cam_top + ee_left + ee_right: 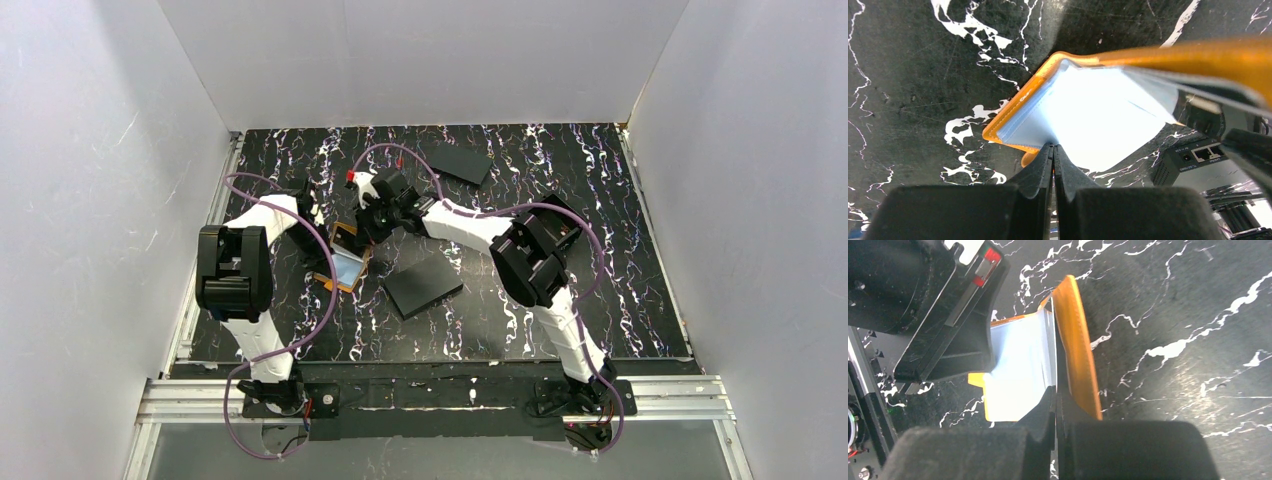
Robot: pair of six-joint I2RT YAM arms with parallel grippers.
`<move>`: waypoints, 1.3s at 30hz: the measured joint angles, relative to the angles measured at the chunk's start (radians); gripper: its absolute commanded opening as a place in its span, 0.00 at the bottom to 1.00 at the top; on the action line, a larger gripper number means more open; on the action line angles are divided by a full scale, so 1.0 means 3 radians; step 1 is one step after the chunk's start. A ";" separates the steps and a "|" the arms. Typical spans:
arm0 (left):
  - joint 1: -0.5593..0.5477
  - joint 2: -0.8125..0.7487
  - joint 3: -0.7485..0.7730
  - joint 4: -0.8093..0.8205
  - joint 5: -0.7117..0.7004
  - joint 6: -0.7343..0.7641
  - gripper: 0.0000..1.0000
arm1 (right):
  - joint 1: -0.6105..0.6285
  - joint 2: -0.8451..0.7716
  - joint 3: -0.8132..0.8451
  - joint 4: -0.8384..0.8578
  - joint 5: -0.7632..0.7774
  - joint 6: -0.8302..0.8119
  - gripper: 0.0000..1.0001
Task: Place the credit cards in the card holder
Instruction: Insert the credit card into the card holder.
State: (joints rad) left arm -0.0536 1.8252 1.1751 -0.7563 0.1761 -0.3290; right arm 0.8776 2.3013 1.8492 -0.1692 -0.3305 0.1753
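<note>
The card holder [347, 266] lies open on the dark marbled table, orange outside and pale blue inside. My left gripper [325, 245] is shut on the near edge of its flat flap [1088, 110], fingertips pressed together [1053, 148] beside the little orange tab [1028, 159]. My right gripper [366, 234] is shut on the other flap [1075, 340], holding it upright, with the pale lining [1018, 365] to its left. The two grippers are close together over the holder. No credit cards show in any view.
Two flat black rectangles lie on the table: one [423, 286] just right of the holder, one [461, 162] at the back. White walls enclose the table on three sides. The right arm's body [1243, 150] crowds the holder's right side.
</note>
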 measured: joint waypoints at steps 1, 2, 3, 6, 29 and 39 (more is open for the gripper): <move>-0.0006 0.0000 0.0003 0.0001 -0.0006 0.0004 0.00 | -0.0025 0.0000 0.0000 0.0024 -0.0031 -0.0017 0.01; -0.0011 0.0000 0.0004 0.0001 -0.0013 0.0011 0.00 | -0.0041 0.0000 0.0000 0.0033 -0.0042 -0.0032 0.01; -0.0018 0.0000 0.0006 0.0001 -0.0015 0.0015 0.00 | -0.0056 0.0000 0.0000 0.0042 -0.0056 -0.0051 0.01; -0.0028 0.0000 0.0009 0.0004 -0.0025 0.0025 0.00 | -0.0085 0.0001 0.0000 0.0038 -0.0106 -0.0081 0.01; -0.0053 -0.0004 0.0009 0.0019 -0.0053 0.0053 0.00 | -0.0141 0.0102 -0.0200 0.0329 -0.0456 0.0416 0.01; -0.0069 -0.0006 0.0009 0.0022 -0.0075 0.0067 0.00 | -0.0167 0.0163 -0.0158 0.0409 -0.0514 0.0805 0.01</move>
State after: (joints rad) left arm -0.0742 1.8233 1.1778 -0.7498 0.1535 -0.3088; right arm 0.8276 2.3501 1.8019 -0.0463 -0.4847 0.4168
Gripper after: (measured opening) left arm 0.009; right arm 0.031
